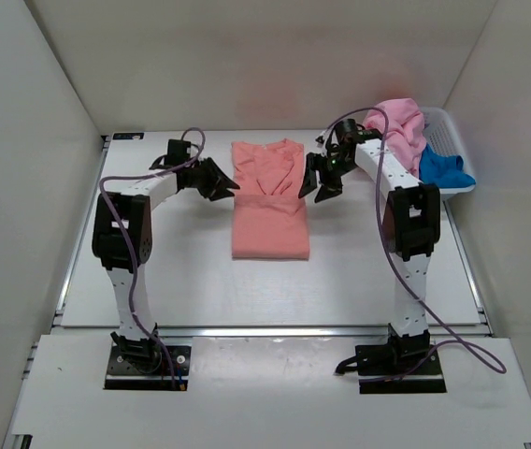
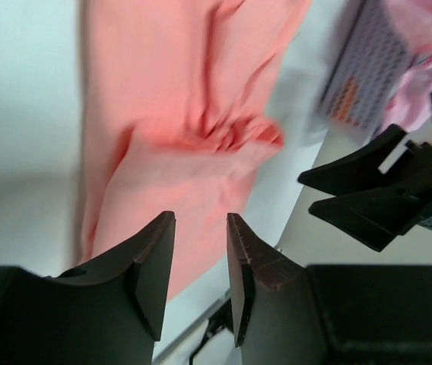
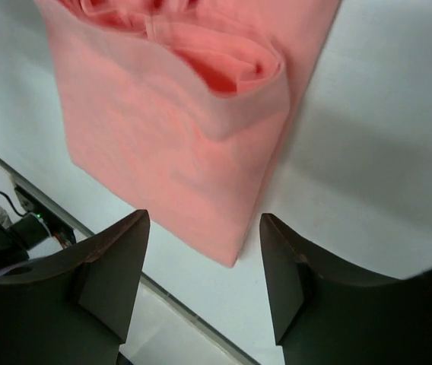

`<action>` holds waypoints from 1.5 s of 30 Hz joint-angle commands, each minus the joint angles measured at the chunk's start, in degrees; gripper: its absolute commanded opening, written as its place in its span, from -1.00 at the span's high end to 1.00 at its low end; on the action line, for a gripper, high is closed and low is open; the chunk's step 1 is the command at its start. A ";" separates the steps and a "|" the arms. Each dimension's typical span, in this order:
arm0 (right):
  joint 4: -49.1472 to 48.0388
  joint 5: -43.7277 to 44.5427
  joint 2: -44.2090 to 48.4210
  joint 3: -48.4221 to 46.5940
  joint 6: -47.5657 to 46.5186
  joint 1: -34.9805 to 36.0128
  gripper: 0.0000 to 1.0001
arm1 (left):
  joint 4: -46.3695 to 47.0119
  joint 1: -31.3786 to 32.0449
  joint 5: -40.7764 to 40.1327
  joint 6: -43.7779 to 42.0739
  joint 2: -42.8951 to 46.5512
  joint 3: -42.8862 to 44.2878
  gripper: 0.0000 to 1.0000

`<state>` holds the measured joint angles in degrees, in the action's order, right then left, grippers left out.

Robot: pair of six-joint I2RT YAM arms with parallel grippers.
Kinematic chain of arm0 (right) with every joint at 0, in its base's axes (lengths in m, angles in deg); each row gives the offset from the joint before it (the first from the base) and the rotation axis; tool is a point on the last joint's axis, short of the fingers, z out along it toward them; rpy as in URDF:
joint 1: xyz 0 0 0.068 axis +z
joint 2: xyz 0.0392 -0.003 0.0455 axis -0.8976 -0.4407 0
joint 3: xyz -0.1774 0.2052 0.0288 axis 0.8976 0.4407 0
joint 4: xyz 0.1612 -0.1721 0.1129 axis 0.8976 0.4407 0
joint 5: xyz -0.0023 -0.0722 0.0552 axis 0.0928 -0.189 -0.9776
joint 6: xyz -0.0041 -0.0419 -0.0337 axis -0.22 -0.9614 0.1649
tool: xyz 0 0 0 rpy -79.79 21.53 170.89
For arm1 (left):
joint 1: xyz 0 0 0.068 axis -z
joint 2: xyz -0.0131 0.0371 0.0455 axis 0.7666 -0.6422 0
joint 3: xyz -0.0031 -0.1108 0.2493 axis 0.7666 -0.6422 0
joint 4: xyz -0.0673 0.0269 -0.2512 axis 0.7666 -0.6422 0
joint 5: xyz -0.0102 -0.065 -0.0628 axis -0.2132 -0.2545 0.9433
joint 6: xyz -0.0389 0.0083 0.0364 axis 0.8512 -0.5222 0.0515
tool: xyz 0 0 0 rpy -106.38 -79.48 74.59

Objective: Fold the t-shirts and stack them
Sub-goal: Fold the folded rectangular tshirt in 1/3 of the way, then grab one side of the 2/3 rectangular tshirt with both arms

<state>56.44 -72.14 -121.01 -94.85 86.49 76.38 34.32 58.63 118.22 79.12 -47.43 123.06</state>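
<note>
A salmon-coral t-shirt [image 1: 267, 201] lies flat in the middle of the table, its lower half folded up over the upper half. Its folded edge shows in the right wrist view [image 3: 170, 114], and its creased fabric in the left wrist view [image 2: 178, 114]. My left gripper [image 1: 230, 184] hovers at the shirt's left edge, open and empty [image 2: 201, 228]. My right gripper [image 1: 318, 191] hangs at the shirt's right edge, open wide with nothing between its fingers [image 3: 204, 228]. A lighter pink t-shirt [image 1: 398, 126] and a bright blue t-shirt [image 1: 443, 168] are heaped in the basket.
The white plastic basket [image 1: 451, 131] stands at the table's back right corner, just behind my right arm; its perforated wall [image 2: 368, 68] shows in the left wrist view. White walls close in the table [image 1: 172, 271] on three sides.
</note>
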 commanded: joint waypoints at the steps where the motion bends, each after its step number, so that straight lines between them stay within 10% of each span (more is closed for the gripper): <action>1: -3.41 4.46 9.49 10.20 1.32 2.14 -0.16 | -0.79 1.26 -0.31 -1.76 8.60 -9.07 0.11; 7: -17.81 2.02 23.82 35.42 10.00 1.97 -0.59 | -11.08 3.46 -9.18 -7.56 15.90 -16.91 0.08; 29: -50.09 -2.83 28.85 66.84 32.60 2.93 -0.39 | 0.51 13.21 -22.20 13.43 21.45 -33.89 0.09; 34: -53.08 -4.67 25.07 65.26 34.54 4.16 0.32 | 3.14 14.53 -22.03 15.98 19.51 -33.01 0.17; 37: -51.94 -4.59 24.28 64.56 33.06 4.60 1.00 | 4.46 14.01 -20.46 15.81 18.81 -33.79 0.90; 45: -36.31 -10.03 29.27 65.96 20.23 3.64 1.00 | -2.91 11.55 -7.57 8.52 26.44 -45.18 1.00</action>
<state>11.68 -78.57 -95.73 -29.65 113.51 80.19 36.84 71.24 102.60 91.16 -26.14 84.47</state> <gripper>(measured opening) 0.041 0.032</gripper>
